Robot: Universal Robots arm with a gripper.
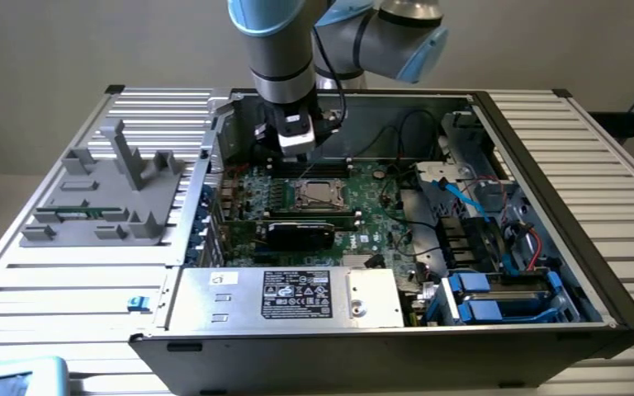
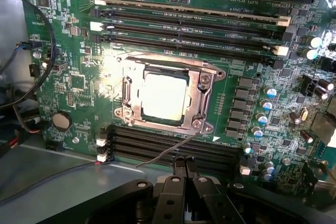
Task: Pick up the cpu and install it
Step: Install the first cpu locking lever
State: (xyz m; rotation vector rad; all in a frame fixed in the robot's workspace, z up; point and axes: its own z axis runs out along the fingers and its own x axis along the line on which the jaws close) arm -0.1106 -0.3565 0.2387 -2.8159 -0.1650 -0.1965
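One cpu [image 2: 164, 96], one socket frame [image 2: 203, 98], one black expansion card [image 1: 300, 232], one power supply [image 1: 295, 294], one grey fixture [image 1: 108, 194], one tool [image 2: 181, 163]

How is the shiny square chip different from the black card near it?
The cpu is small, square and shiny silver; the expansion card is longer, rectangular and black. The cpu lies flat inside a metal frame; the expansion card does not. Both sit on the green motherboard.
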